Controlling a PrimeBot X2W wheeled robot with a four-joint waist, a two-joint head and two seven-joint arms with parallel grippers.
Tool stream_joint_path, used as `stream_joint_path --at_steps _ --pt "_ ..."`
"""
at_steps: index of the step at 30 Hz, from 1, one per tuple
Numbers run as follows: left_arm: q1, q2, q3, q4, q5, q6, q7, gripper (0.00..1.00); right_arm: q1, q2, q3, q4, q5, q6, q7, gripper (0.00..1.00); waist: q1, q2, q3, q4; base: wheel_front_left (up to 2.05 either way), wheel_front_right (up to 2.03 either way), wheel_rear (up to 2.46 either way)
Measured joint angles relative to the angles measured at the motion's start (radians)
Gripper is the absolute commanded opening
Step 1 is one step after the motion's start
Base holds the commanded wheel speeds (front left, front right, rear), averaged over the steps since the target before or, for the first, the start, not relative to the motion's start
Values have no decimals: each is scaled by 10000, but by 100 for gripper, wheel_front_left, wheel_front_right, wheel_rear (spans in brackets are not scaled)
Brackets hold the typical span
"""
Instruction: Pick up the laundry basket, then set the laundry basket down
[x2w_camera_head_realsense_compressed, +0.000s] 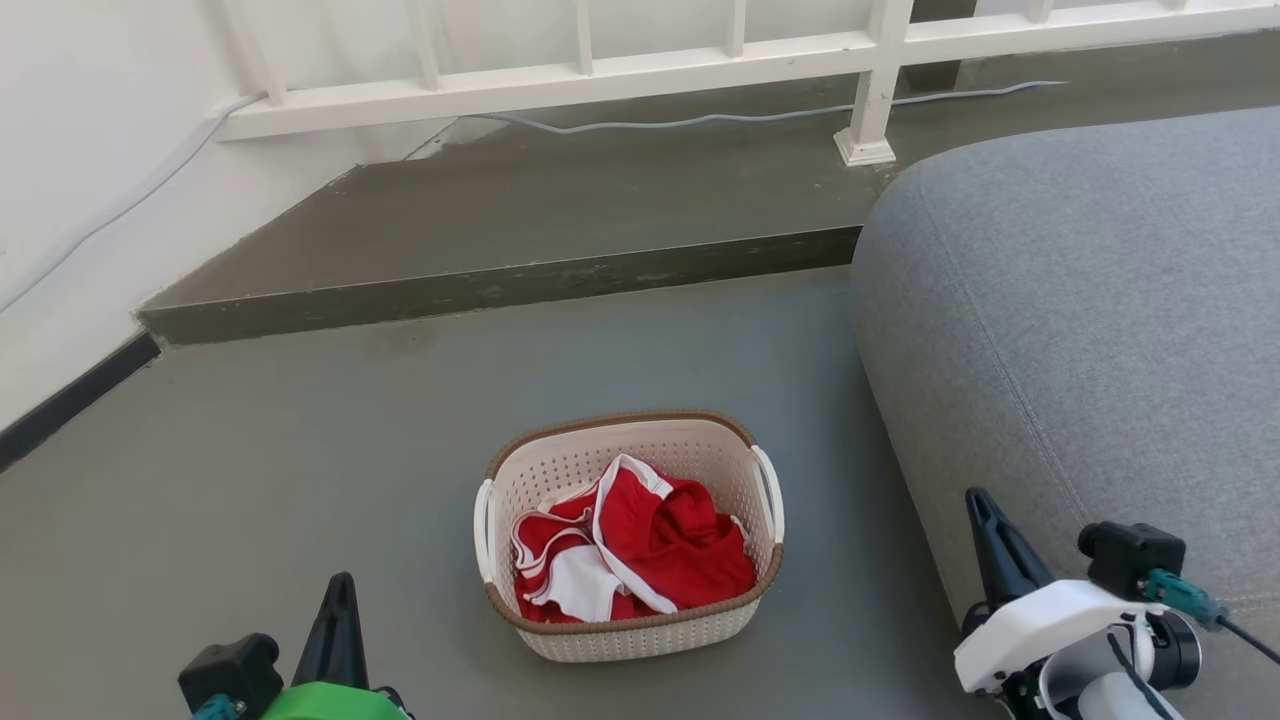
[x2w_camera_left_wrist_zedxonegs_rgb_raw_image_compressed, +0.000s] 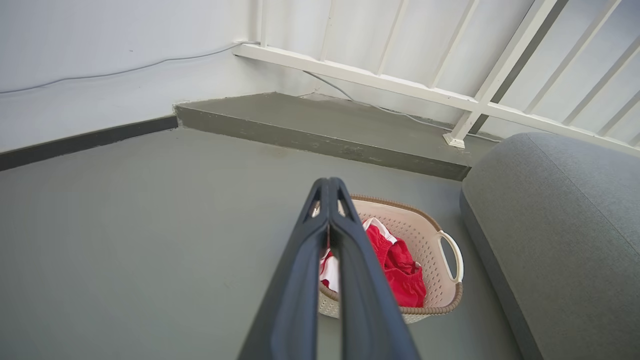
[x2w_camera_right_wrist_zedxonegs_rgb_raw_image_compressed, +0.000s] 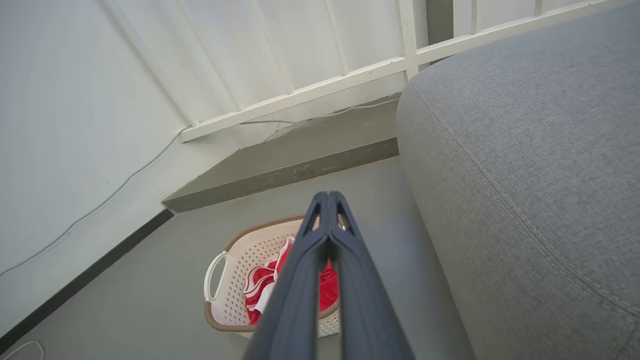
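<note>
Grabbing just one loop handle (x2w_camera_head_realsense_compressed: 772, 495) could tip the laundry basket (x2w_camera_head_realsense_compressed: 640, 636) and spill the red clothes (x2w_camera_head_realsense_compressed: 660, 545). My left gripper (x2w_camera_head_realsense_compressed: 341, 592) and right gripper (x2w_camera_head_realsense_compressed: 984, 512) are both pinched closed, holding nothing. The laundry basket sits on the floor (x2w_camera_head_realsense_compressed: 300, 450) between them, a bit ahead, well apart from both, near the grey sofa (x2w_camera_head_realsense_compressed: 1100, 330).

Right pincer (x2w_camera_right_wrist_zedxonegs_rgb_raw_image_compressed: 328, 199) closed; laundry basket (x2w_camera_right_wrist_zedxonegs_rgb_raw_image_compressed: 234, 267) with red garment (x2w_camera_right_wrist_zedxonegs_rgb_raw_image_compressed: 257, 278) on floor (x2w_camera_right_wrist_zedxonegs_rgb_raw_image_compressed: 145, 300).

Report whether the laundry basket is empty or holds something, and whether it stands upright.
Upright and not empty: the laundry basket sits flat on the grey floor, rim up, with crumpled red-and-white clothing inside, lying below the rim.
</note>
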Motion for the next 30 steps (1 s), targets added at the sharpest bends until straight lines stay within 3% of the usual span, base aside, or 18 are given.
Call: stream_joint_path --at_steps 30 --pt "-344 10 871 182 -4069 -740 1072 0 -126 353 -1521 -54 3843 627 1026 0 0 0 121 255 0 0 0"
